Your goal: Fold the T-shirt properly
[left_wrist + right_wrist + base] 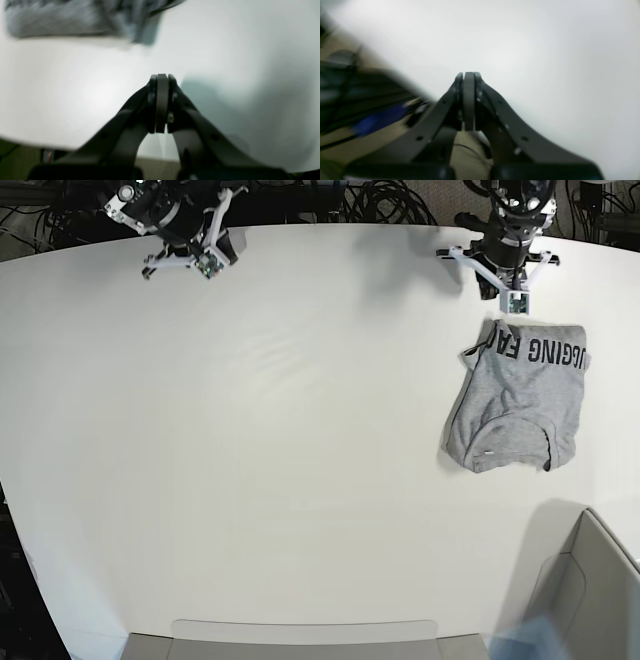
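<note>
The heather-grey T-shirt [518, 400] lies folded into a compact bundle at the right of the white table [280, 440], black capital lettering showing along its far edge. In the left wrist view its blurred edge [75, 17] fills the top left. My left gripper [516, 302] hovers just beyond the shirt's far edge, apart from it, jaws shut with nothing between them [161, 77]. My right gripper [212, 266] is at the table's far left edge, also shut and empty [469, 75].
A grey box [585, 600] stands at the near right corner and a flat grey tray edge [300, 640] runs along the front. Cables and dark gear [370, 200] lie behind the table's far edge.
</note>
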Available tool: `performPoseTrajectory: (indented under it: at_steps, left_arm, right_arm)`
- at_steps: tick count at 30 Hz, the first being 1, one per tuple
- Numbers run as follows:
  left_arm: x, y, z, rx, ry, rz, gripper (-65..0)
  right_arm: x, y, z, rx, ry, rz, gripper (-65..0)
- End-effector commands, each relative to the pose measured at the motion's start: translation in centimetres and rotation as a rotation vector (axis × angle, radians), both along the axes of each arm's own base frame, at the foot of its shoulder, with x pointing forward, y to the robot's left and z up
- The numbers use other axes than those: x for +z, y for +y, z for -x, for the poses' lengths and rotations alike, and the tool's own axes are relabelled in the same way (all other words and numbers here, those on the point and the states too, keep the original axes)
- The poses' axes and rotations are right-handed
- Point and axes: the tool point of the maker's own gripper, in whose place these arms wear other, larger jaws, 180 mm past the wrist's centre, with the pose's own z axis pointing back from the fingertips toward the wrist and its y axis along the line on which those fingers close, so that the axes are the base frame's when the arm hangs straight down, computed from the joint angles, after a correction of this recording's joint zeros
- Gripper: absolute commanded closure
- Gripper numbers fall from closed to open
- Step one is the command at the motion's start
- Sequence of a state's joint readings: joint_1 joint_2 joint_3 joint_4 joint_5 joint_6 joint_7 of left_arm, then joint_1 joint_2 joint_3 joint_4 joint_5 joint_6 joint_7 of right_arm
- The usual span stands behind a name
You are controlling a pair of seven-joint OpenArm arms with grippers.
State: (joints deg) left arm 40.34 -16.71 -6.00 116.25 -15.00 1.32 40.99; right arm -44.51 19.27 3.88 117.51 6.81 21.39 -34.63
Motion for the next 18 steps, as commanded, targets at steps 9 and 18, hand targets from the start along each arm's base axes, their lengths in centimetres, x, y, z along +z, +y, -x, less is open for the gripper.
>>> performPoseTrajectory:
  at_steps: [9, 18]
  left_arm:
    - [-0.4, 3.8, 8.6, 0.05, 0.175, -0.093, 0.0]
    - [-1.3, 4.4, 15.2, 0.062, 0.35, -0.103, 0.0]
  right_arm:
    - [0.2, -3.0, 7.2, -0.083, 0.192, -0.044, 0.0]
    - [-0.9, -4.0, 14.6, -0.03, 0.443, 0.042, 0.0]
